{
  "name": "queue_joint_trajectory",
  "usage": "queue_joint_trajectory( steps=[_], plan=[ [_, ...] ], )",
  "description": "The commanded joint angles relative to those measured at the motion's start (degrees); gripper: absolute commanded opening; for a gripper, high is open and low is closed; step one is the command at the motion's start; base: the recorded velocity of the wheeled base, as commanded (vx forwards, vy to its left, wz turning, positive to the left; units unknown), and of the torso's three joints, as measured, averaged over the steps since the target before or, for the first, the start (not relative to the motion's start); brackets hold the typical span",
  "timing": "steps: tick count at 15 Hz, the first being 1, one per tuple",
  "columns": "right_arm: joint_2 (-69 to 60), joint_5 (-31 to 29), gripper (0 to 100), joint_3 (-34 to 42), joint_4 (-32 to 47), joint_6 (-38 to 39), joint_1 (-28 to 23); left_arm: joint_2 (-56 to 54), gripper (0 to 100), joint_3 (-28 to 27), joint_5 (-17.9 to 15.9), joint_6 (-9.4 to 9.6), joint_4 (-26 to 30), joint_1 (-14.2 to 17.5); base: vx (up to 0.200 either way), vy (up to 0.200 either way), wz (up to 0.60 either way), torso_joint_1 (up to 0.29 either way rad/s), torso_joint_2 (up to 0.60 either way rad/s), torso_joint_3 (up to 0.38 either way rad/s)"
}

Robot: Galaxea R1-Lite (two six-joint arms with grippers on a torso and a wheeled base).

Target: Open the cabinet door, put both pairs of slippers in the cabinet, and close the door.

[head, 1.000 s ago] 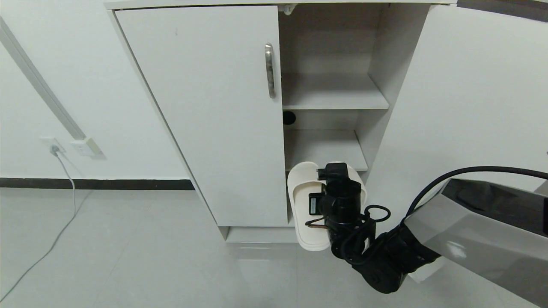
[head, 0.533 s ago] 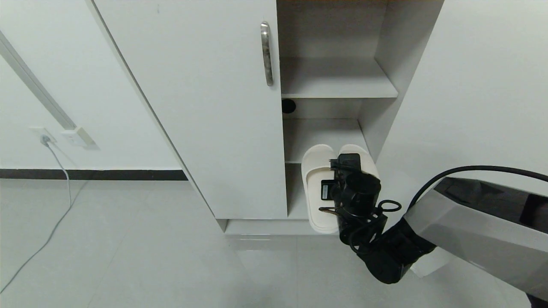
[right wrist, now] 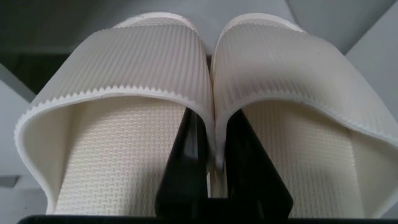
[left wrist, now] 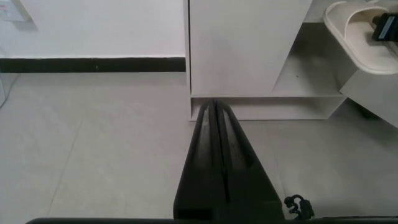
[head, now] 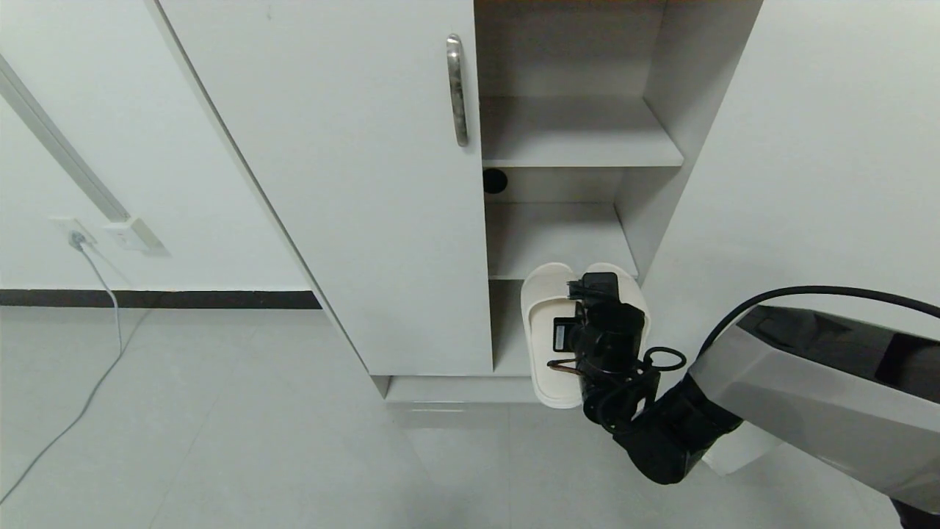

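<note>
A pair of cream slippers (head: 542,330) hangs side by side at the mouth of the white cabinet's lowest compartment, below the lower shelf (head: 558,239). My right gripper (head: 596,288) is shut on them. Its black fingers (right wrist: 186,162) pinch the two inner walls of the slippers (right wrist: 124,93) together under the ribbed straps. The cabinet's left door (head: 345,184) with its metal handle (head: 456,90) is closed, and the right door (head: 808,147) stands swung open. My left gripper (left wrist: 216,107) is shut and empty, low over the floor before the cabinet base (left wrist: 267,107), with the slippers (left wrist: 357,43) farther off.
The upper shelf (head: 573,132) is bare, and a dark round hole (head: 495,181) shows in the cabinet's back. A wall socket (head: 73,239) and its grey cable (head: 103,382) lie at the left above a black baseboard (head: 147,299). Pale tiled floor spreads in front.
The head camera shifted, so the cabinet looks closer. My right gripper carried the slippers a little right, toward the open compartment, then dipped slightly.
</note>
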Motion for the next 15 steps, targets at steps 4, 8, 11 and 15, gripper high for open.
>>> queue_joint_trajectory(
  steps=[4,8,11,15],
  plan=[
    [-0.1,0.0,0,0.0,0.2,0.3,0.2,0.1,0,0.0,0.0,0.06,0.0,0.0,0.000,0.000,0.00,0.000,0.00,0.000],
    [-0.1,0.1,0,0.1,0.2,0.4,0.2,0.1,0,0.0,0.0,0.06,0.0,0.0,0.050,0.000,0.00,0.002,0.00,0.001],
    [-0.1,0.2,0,0.1,0.2,0.3,0.2,0.1,0,0.0,-0.1,0.06,0.0,0.0,0.200,0.000,0.00,-0.001,0.00,0.001],
    [0.0,0.4,0,-0.1,0.4,0.3,0.3,0.1,0,0.0,0.0,0.06,0.0,0.0,0.200,0.000,0.00,0.001,0.00,0.002]
  ],
)
